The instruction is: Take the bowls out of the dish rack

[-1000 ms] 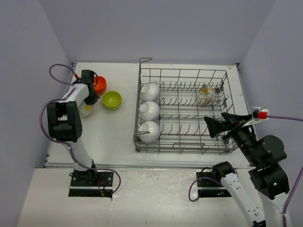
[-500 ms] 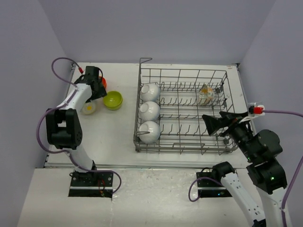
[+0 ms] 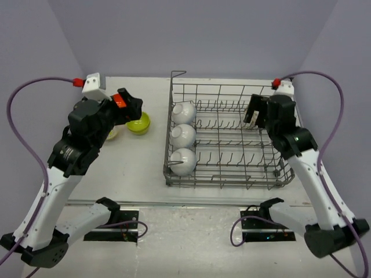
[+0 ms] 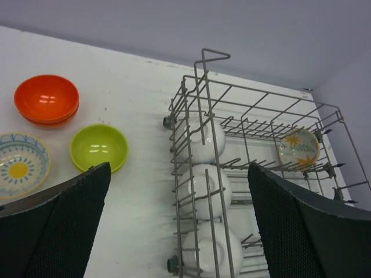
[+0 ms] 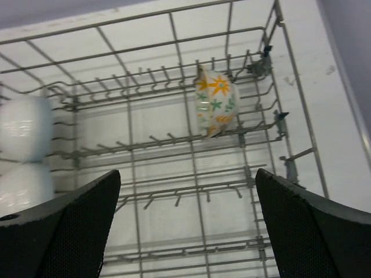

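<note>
While the left gripper (image 4: 177, 172) and the right gripper (image 5: 186, 174) are spread wide and empty, we see three white bowls (image 3: 182, 136) and one flowered bowl (image 5: 215, 104) standing in the rack (image 3: 223, 184). The orange bowls (image 4: 46, 98), green bowl (image 4: 98, 146) and blue-rimmed bowl (image 4: 20, 168) sit on the table (image 3: 145, 168), left of the rack.

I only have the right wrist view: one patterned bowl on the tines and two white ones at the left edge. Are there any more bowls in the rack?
Observer: Yes, a third white bowl sits in the near-left corner of the dish rack.
Operator: What's already out?
Observer: On the table, left of the rack, there are stacked orange bowls, a green bowl and a blue-rimmed patterned bowl.
Operator: Is the left gripper carrying anything?
Observer: No, the left gripper is open and empty.
</note>
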### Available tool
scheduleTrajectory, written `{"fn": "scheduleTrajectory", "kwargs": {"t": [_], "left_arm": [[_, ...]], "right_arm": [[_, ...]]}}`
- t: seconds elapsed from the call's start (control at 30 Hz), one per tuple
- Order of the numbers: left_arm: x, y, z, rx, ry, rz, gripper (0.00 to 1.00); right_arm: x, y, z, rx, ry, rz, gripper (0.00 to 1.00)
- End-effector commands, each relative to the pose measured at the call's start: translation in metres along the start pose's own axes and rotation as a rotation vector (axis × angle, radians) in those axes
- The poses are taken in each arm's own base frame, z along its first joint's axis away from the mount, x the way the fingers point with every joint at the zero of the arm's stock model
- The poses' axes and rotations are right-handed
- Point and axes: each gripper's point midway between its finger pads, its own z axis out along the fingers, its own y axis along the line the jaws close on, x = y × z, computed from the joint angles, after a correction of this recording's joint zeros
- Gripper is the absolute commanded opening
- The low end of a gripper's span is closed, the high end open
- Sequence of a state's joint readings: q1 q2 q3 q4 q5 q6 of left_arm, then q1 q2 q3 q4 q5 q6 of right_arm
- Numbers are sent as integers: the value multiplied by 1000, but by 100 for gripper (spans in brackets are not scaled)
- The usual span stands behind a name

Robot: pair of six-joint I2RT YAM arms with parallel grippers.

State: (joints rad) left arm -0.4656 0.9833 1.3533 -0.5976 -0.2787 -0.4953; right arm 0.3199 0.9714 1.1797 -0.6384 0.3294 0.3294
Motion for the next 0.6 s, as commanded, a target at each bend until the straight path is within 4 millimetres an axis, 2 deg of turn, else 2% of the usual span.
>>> {"fn": "scheduleTrajectory", "kwargs": {"t": [0.0,0.03,0.07,0.13,0.17,0.2,0.23,0.27,0.3,0.37,0.4,0.43,0.57], "left_arm": [[45,19,-10,-26,117,33,100],[47,27,-23,-33,116,53,100],[53,37,-28,-66,118,65,100],[54,52,-47,-96,97,88,100],[59,63,-51,-130,91,99,100],[62,67,-55,-134,87,109,100],[59,70,-64,-121,54,121,100],[67,75,-64,-127,61,132,100],[68,78,-66,-134,53,133,100],[74,85,-69,-144,39,137,100],[76,86,-69,-144,39,138,100],[77,87,-70,-140,33,137,100],[88,92,-69,-137,31,143,100]], "right_arm": [[-18,-36,30,286,9,-135,99],[-27,-34,36,304,4,-150,98],[-19,-32,57,329,45,-187,96],[-22,-31,75,359,64,-249,88],[-13,-34,95,409,103,-296,83],[-18,-32,102,422,109,-322,81],[-16,-34,110,454,128,-343,81],[-11,-34,119,465,151,-365,79],[-5,-30,136,468,183,-395,74],[6,-29,150,479,225,-424,71],[20,-31,163,495,269,-466,70],[22,-33,168,510,283,-487,65],[42,-41,186,561,347,-572,64]]}}
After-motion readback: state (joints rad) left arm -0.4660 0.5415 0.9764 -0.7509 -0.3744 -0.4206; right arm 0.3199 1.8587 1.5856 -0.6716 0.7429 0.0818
